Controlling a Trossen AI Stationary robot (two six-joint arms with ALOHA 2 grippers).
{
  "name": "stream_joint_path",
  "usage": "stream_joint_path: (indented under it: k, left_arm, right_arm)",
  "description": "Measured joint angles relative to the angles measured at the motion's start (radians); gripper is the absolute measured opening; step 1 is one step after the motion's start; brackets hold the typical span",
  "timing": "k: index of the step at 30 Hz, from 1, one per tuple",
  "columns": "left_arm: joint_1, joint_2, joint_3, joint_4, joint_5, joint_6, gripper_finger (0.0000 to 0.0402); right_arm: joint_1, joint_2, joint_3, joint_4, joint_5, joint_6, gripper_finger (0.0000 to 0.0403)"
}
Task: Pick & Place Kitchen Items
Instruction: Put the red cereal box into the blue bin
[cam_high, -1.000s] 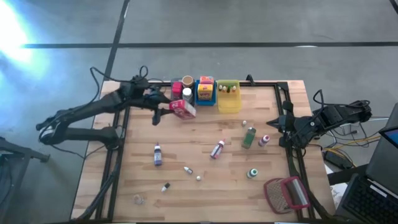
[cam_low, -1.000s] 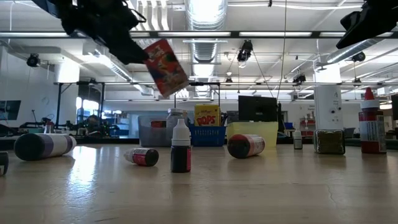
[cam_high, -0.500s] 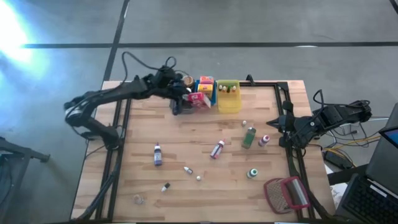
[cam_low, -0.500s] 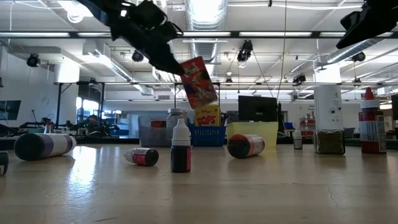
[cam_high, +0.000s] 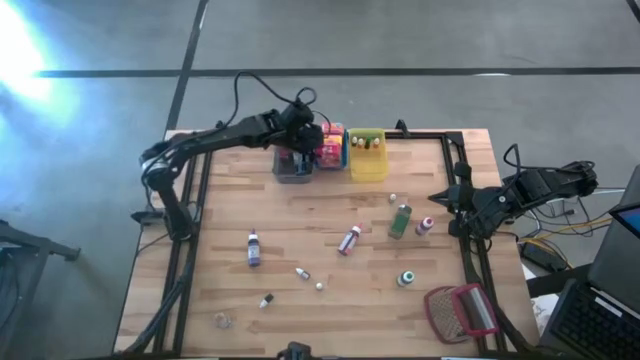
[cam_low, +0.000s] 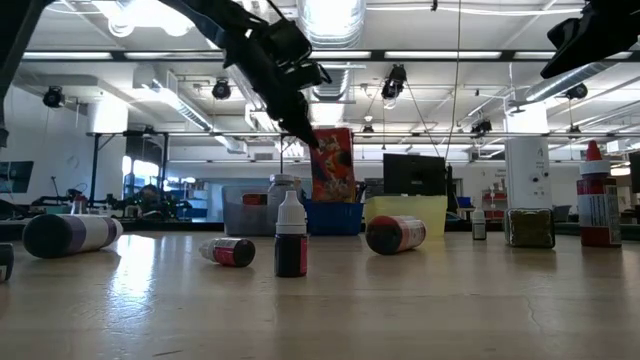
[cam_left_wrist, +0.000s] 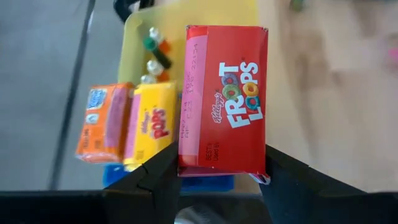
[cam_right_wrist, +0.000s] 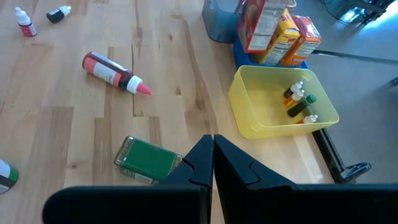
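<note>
My left gripper (cam_high: 316, 150) holds a red Froot Loops box (cam_left_wrist: 224, 99) over the blue bin (cam_high: 338, 163) at the table's far edge. The blue bin stands between the grey bin (cam_high: 291, 168) and the yellow bin (cam_high: 368, 160). A yellow Pops box (cam_left_wrist: 149, 121) and an orange box (cam_left_wrist: 102, 124) stand in the blue bin. Small bottles lie in the yellow bin. My right gripper (cam_high: 437, 200) waits shut above the table's right edge, touching nothing. My left gripper pinches the red box between its two fingers (cam_left_wrist: 158, 180), one on each broad face, at the end nearest the wrist (cam_left_wrist: 214, 168). The fingers slant down from the table's left. The box (cam_low: 332, 165) hangs below them, almost upright, its lower end about level with the blue bin's rim.
Loose on the table lie a green jar (cam_high: 400, 220), a red-capped bottle (cam_high: 349, 240), a purple bottle (cam_high: 253, 250) and several tiny bottles nearer the front. A red-framed mesh object (cam_high: 460, 310) sits at the near right corner.
My left gripper has carried the red box along the far edge toward the table's right, from near the grey bin to over the blue bin. The arm has stretched out and the wrist has rolled. The box, tilted before, now hangs nearly upright.
</note>
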Motion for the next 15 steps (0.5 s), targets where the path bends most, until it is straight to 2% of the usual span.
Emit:
stream_joint_path:
  k: [4, 15]
  left_arm:
    - [-0.006, 0.028, 0.024, -0.006, -0.076, 0.04, 0.0193]
    - [-0.01, 0.039, 0.021, 0.014, -0.082, 0.041, 0.0193]
  right_arm:
    - [0.0, 0.0, 0.0, 0.0, 0.0, 0.0, 0.0008]
    - [0.0, 0.0, 0.0, 0.0, 0.0, 0.0, 0.0008]
